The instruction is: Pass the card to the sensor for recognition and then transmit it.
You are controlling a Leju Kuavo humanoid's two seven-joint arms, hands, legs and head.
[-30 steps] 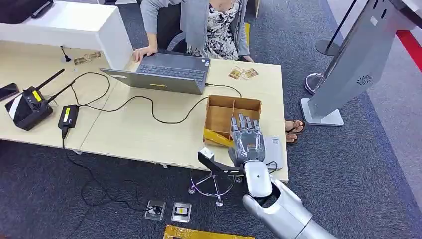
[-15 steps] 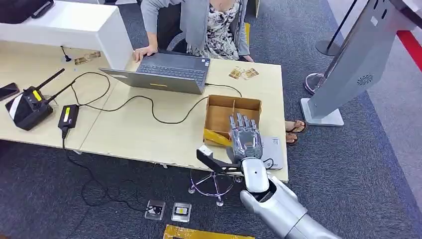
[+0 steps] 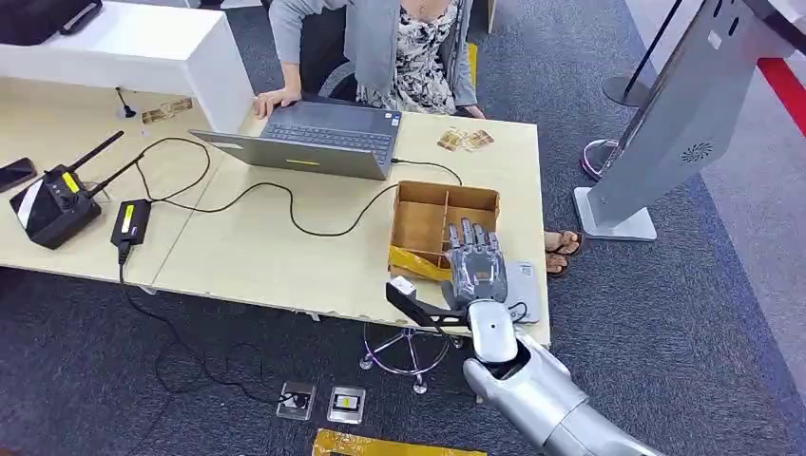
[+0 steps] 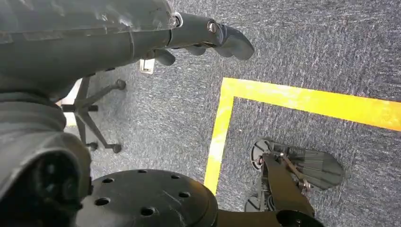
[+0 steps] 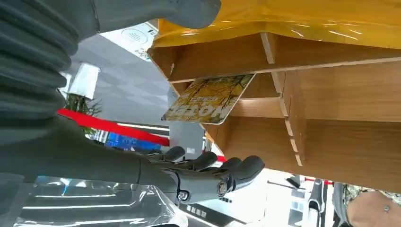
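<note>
Wooden box (image 3: 445,220) first: it sits near the front right corner of the bench (image 3: 285,256), and through the right wrist view I see the card (image 5: 208,99), yellow-printed, lying inside one of its compartments, apart from any finger. My right robot hand (image 3: 475,266) hovers over the near right part of the box with fingers stretched out and apart, grasping nothing. The left robot hand (image 4: 203,35) hangs low over the carpet, fingers loosely extended and empty as far as I can make out. The flat grey pad (image 3: 523,285) just beside the box on the bench is, I judge, the sensor (I cannot read any marking on it). So I reckon the task has barely begun: the card is not yet picked up, and the pass over the sensor and the handing on are both still to do. A person (image 3: 380,47) sits at the laptop (image 3: 314,138) across the bench.
</note>
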